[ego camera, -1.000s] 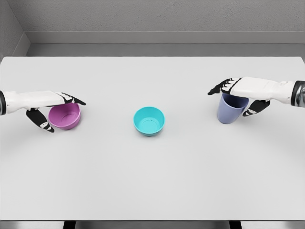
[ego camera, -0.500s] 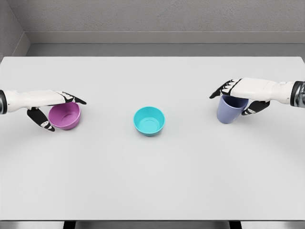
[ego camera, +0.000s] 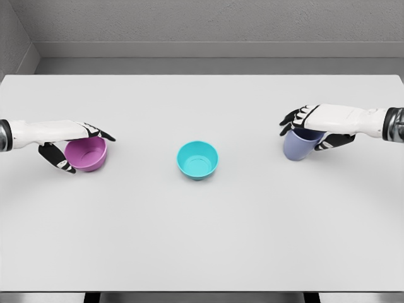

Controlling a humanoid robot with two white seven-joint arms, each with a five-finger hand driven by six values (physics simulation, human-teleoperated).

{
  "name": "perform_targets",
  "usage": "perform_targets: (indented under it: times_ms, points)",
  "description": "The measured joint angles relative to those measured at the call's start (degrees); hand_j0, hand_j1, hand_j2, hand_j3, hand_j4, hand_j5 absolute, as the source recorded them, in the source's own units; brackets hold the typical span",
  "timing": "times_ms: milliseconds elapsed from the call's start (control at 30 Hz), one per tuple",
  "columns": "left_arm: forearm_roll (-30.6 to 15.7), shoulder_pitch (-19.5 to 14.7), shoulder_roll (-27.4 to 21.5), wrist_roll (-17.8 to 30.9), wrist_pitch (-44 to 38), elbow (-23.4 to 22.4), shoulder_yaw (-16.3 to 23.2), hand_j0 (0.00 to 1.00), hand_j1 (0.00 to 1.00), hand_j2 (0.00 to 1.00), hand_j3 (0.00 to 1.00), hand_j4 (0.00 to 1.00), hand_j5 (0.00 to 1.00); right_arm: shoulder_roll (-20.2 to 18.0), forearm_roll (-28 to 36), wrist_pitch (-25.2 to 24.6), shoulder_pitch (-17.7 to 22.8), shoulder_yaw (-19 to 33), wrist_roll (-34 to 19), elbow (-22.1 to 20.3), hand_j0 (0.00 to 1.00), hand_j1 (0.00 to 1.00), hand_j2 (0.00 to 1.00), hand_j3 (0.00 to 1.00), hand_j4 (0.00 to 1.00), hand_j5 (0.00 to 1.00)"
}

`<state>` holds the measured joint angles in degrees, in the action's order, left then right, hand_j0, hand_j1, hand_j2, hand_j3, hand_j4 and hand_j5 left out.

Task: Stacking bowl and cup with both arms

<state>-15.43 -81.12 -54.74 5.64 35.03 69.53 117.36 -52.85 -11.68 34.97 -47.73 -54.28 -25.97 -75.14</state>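
1. Teal bowl [ego camera: 197, 160] is seen upright and empty at the middle of the white table [ego camera: 202, 240].
2. Left of the teal bowl, an empty purple bowl [ego camera: 86, 154] is gripped at its rim by the left hand [ego camera: 69, 144], forearm level.
3. Right of the teal bowl, a blue cup [ego camera: 298, 144] is clasped, slightly tilted, by the curled fingers of the right hand [ego camera: 315, 123].

On the table [ego camera: 202, 240] one bowl [ego camera: 197, 160] stands in the middle. A second bowl [ego camera: 86, 154] is far to its left, under the left hand [ego camera: 66, 142]. The cup [ego camera: 298, 144] is far to its right, under the right hand [ego camera: 312, 123].
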Motion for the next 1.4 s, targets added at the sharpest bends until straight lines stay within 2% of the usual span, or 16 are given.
perform_targets:
  times_ms: [133, 233, 667, 1000, 1400]
  points:
    - [0.0, 0.0, 0.1, 0.1, 0.0, 0.0, 0.0, 0.77, 0.77, 0.77, 0.77, 0.77, 0.77, 0.0, 0.1, 0.0, 0.0, 0.0, -0.2, 0.0, 0.75, 0.75, 0.75, 0.75, 0.75, 0.75]
    - [-0.2, 0.4, 0.2, 0.2, 0.0, 0.0, 0.0, 0.76, 0.76, 0.76, 0.76, 0.76, 0.76, 0.0, 0.0, 0.0, 0.0, 0.0, -0.3, 0.0, 0.75, 0.75, 0.75, 0.75, 0.75, 0.75]
    - [0.2, 0.5, 0.3, 0.0, 0.0, 0.0, -1.1, 0.76, 0.76, 0.76, 0.76, 0.76, 0.76, 0.3, 0.1, -0.1, -0.2, 0.2, -0.5, -0.1, 0.72, 0.72, 0.72, 0.72, 0.72, 0.72]
    - [0.3, 0.3, 0.4, 0.0, 0.0, 0.2, -2.8, 0.76, 0.76, 0.76, 0.76, 0.76, 0.76, -0.8, -0.4, 0.1, -2.1, -0.1, -0.7, -1.9, 0.72, 0.72, 0.72, 0.72, 0.72, 0.72]
    - [0.1, -0.9, 2.8, 0.0, 0.0, 0.6, -4.2, 0.76, 0.76, 0.76, 0.76, 0.76, 0.76, -1.3, -0.5, 0.2, -2.6, -0.1, -0.7, -2.1, 0.68, 0.68, 0.68, 0.68, 0.68, 0.68]
